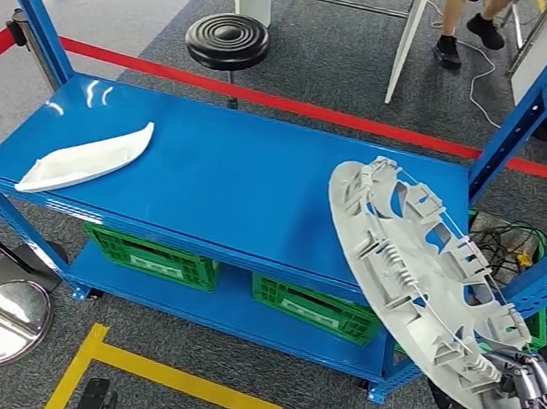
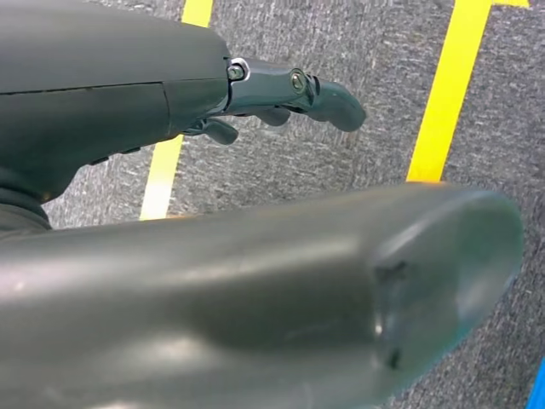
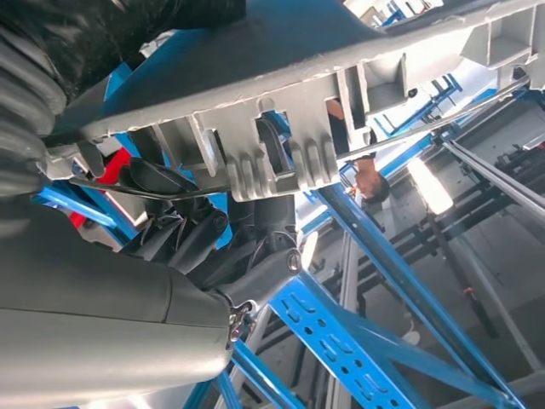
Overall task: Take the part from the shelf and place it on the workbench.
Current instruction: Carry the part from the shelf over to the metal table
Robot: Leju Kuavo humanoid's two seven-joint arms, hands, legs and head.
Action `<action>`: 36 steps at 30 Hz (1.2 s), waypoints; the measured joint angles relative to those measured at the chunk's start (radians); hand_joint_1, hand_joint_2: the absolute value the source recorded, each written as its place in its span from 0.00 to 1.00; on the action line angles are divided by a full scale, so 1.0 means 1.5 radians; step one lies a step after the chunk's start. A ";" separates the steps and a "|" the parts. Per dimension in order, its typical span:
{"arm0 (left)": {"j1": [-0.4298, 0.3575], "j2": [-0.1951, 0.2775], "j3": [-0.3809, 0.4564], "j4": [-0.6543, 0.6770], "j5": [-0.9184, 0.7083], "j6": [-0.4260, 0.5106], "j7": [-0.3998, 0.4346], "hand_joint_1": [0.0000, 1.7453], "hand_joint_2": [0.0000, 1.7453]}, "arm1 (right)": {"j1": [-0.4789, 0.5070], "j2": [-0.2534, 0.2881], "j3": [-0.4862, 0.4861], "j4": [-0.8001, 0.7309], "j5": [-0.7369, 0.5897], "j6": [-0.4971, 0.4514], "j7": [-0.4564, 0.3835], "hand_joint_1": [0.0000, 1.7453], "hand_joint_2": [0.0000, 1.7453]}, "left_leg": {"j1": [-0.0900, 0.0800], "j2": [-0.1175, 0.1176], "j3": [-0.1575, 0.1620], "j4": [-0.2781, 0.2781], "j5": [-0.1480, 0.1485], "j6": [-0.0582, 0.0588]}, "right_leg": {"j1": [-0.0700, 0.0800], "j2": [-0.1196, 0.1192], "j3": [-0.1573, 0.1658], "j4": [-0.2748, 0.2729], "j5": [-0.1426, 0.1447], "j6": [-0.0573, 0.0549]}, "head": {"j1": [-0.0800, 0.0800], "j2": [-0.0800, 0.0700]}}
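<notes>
Right hand with part beside shelf

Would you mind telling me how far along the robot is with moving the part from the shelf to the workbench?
Picked up: the grey round part is off the blue shelf, tilted in the air and gripped at its lower edge by the right robot hand. The left robot hand hangs over the floor, holding nothing. Left: carrying the part to the workbench and setting it down.

No readable text, labels, brands, numbers or signs
</notes>
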 joint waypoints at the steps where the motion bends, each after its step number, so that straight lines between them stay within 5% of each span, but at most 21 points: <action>1: 0.000 0.000 0.000 0.000 0.000 0.000 0.000 0.00 0.00 | 0.000 0.000 0.000 0.000 0.000 0.000 0.000 1.00 1.00 | 0.000 0.000 0.000 0.000 0.000 0.000 | 0.000 0.000 0.000 0.000 0.000 0.000 | 0.000 0.000; 19: 0.000 0.000 -0.005 0.000 -0.001 0.005 -0.003 0.00 0.00 | 0.000 0.000 0.000 0.000 0.000 0.000 -0.001 1.00 1.00 | -0.003 0.000 0.000 0.002 0.000 0.001 | -0.003 0.000 0.000 0.000 0.001 0.001 | 0.000 0.000; 26: 0.000 0.003 -0.015 0.000 0.002 0.003 -0.006 0.00 0.00 | 0.000 0.000 0.000 0.000 0.000 0.000 -0.001 1.00 1.00 | -0.005 0.000 -0.004 0.011 -0.005 0.011 | -0.006 0.000 0.001 -0.002 0.004 0.008 | 0.000 0.000; 29: 0.000 0.003 -0.017 0.000 0.005 0.003 -0.008 0.00 0.00 | 0.000 0.002 0.000 -0.001 0.000 0.000 -0.001 1.00 1.00 | -0.003 0.002 0.002 -0.005 0.003 0.023 | -0.007 0.000 -0.002 -0.001 0.000 0.015 | 0.000 0.000; 31: -0.001 0.002 -0.017 0.000 0.006 0.002 -0.009 0.00 0.00 | 0.000 0.003 0.000 -0.001 0.000 0.000 -0.002 1.00 1.00 | 0.000 0.004 0.007 -0.018 0.011 0.030 | -0.005 0.001 -0.023 0.044 -0.029 0.016 | 0.002 0.000; 33: -0.001 0.002 -0.017 0.000 0.006 0.002 -0.009 0.00 0.00 | 0.001 0.003 0.000 -0.001 0.000 0.000 -0.002 1.00 1.00 | 0.000 0.005 0.006 -0.019 0.012 0.032 | -0.005 0.002 -0.062 0.127 -0.070 0.018 | 0.003 0.000; 36: -0.001 0.002 -0.017 0.000 0.007 0.002 -0.009 0.00 0.00 | 0.001 0.003 0.000 -0.001 0.000 0.000 -0.002 1.00 1.00 | -0.001 0.005 0.006 -0.019 0.011 0.032 | -0.005 0.002 -0.090 0.186 -0.090 0.020 | 0.003 0.000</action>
